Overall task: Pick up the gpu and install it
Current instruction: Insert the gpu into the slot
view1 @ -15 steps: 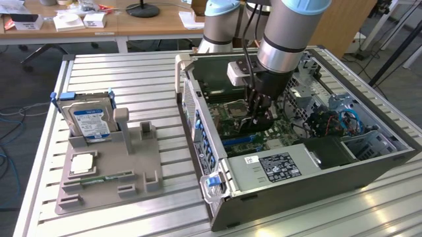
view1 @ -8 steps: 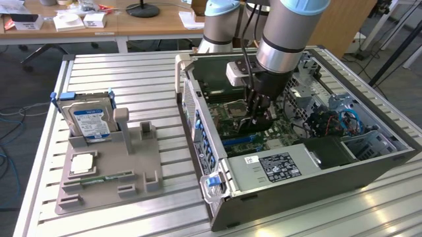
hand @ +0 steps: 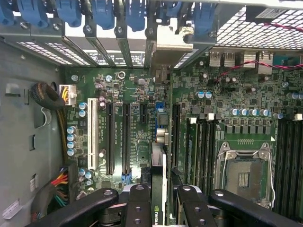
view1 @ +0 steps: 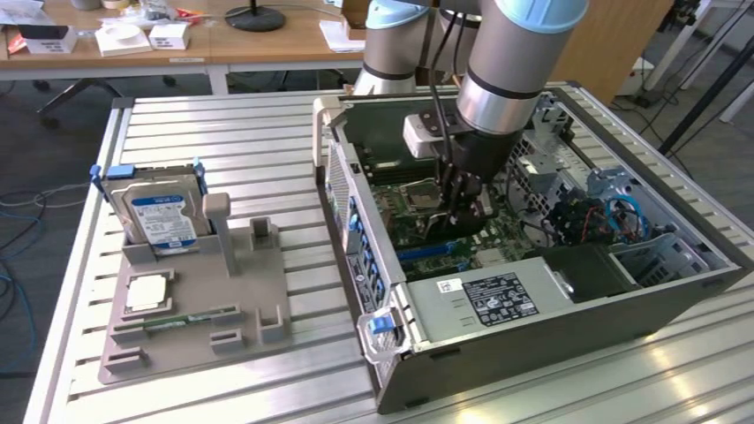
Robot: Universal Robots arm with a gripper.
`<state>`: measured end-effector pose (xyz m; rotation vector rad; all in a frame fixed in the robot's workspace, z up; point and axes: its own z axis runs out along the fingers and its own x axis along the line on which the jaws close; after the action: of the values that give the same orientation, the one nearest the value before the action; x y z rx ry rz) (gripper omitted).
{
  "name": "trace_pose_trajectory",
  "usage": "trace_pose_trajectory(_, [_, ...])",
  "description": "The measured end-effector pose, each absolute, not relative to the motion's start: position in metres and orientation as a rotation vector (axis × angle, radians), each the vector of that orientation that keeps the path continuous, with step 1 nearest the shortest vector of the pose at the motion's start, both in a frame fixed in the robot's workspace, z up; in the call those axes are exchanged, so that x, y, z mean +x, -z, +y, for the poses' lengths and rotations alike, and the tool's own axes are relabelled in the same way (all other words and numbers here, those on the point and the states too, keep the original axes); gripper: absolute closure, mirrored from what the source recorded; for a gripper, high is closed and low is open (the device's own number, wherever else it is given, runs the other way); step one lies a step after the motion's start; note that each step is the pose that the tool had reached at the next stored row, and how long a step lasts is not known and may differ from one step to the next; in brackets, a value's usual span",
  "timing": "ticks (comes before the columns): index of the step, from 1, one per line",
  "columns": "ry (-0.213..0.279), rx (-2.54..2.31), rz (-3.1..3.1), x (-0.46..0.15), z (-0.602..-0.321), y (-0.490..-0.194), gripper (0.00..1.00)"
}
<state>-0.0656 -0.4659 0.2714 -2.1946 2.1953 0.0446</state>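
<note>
My gripper (view1: 460, 210) is down inside the open computer case (view1: 531, 353), above the motherboard (hand: 137, 90). It is shut on the gpu (hand: 158, 189), a thin dark card seen edge-on between the black fingers (hand: 137, 208). The card runs from the fingers toward the case's rear wall, and its silvery bracket (hand: 173, 45) sits at the slot openings there. It stands in line with a long blue slot (hand: 159, 108), between two long black slots (hand: 126, 137). I cannot tell whether its edge is seated. In the exterior view the gpu (view1: 454, 228) shows as a dark piece under the gripper.
A grey holder (view1: 194, 300) on the exterior view's left carries the silver hard drive (view1: 162, 216), a processor chip (view1: 147, 291) and a green memory stick (view1: 189, 316). Inside the case are the power supply (view1: 489, 296), the bare processor socket (hand: 244, 175), blue latches (hand: 104, 12) and cable bundles (hand: 52, 101).
</note>
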Motion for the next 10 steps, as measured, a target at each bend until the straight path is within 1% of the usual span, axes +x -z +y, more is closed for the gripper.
trace_pose_trajectory(10, [-0.045,-2.195,2.195,-0.0656,-0.4659,-0.2683,0.74])
